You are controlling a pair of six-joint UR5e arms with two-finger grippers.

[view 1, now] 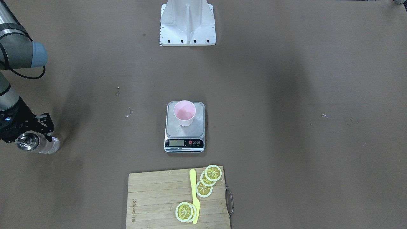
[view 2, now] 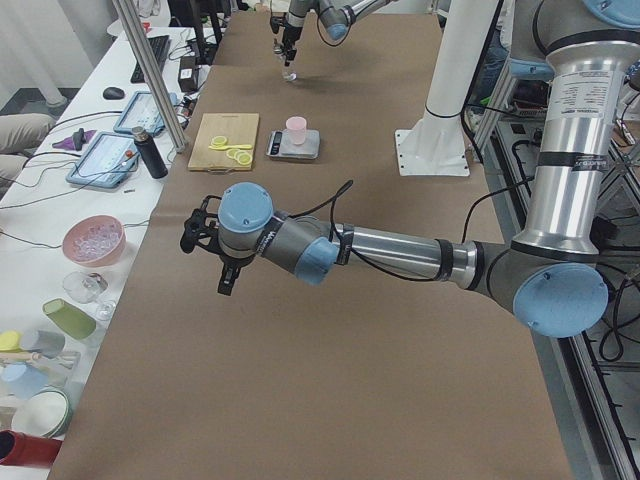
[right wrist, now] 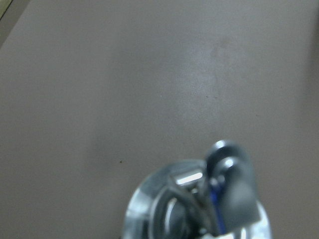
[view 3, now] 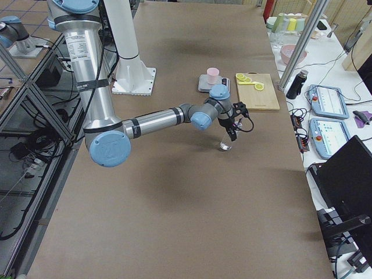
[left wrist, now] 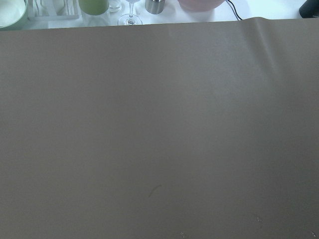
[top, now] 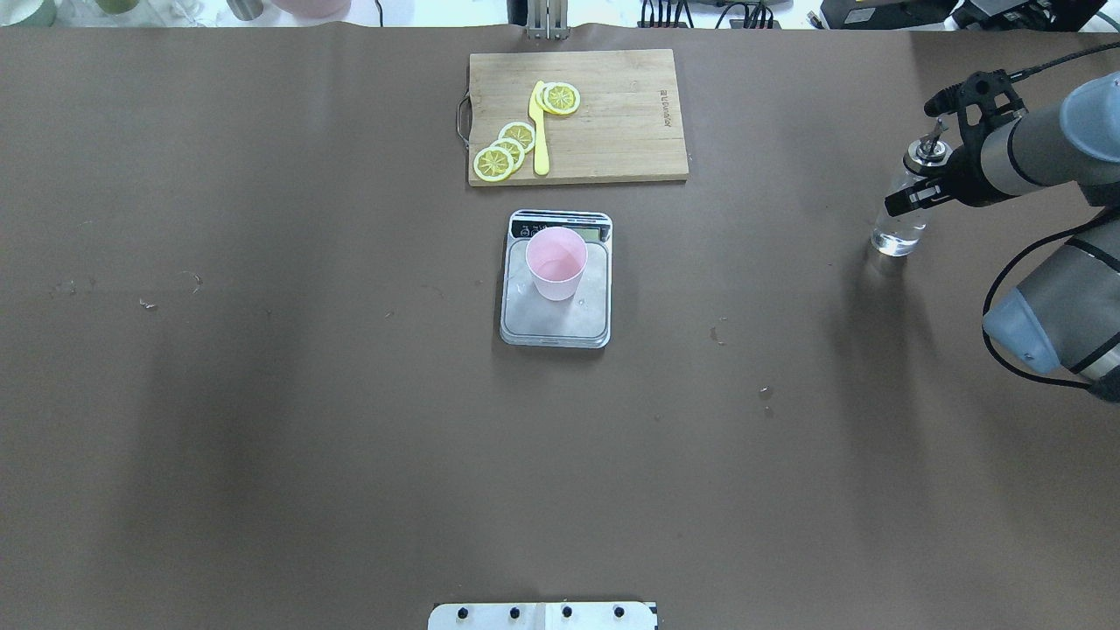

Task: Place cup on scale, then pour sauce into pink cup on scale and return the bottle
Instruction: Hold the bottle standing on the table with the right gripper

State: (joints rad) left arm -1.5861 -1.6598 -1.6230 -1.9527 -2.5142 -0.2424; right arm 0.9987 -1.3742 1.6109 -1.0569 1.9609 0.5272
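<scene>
The pale pink cup [view 1: 184, 113] stands upright on the silver platform of the scale [view 1: 184, 135] at the table's middle; both also show in the overhead view, cup [top: 556, 262] on scale [top: 560, 322]. The clear glass bottle [top: 899, 229] with its metal spout stands on the table far to the robot's right, with a little clear sauce at its bottom. My right gripper [top: 912, 162] reaches down at the bottle's neck, and its jaws look spread on either side. The right wrist view shows only the blurred cap [right wrist: 189, 209]. My left gripper [view 2: 205, 245] hovers over bare table; it is open.
A wooden cutting board [top: 612, 131] with lemon slices [top: 503, 153] and a yellow knife [top: 540, 127] lies beyond the scale. The white robot base plate [view 1: 187, 35] is at the near edge. Cups and bowls crowd the side bench [view 2: 90, 240].
</scene>
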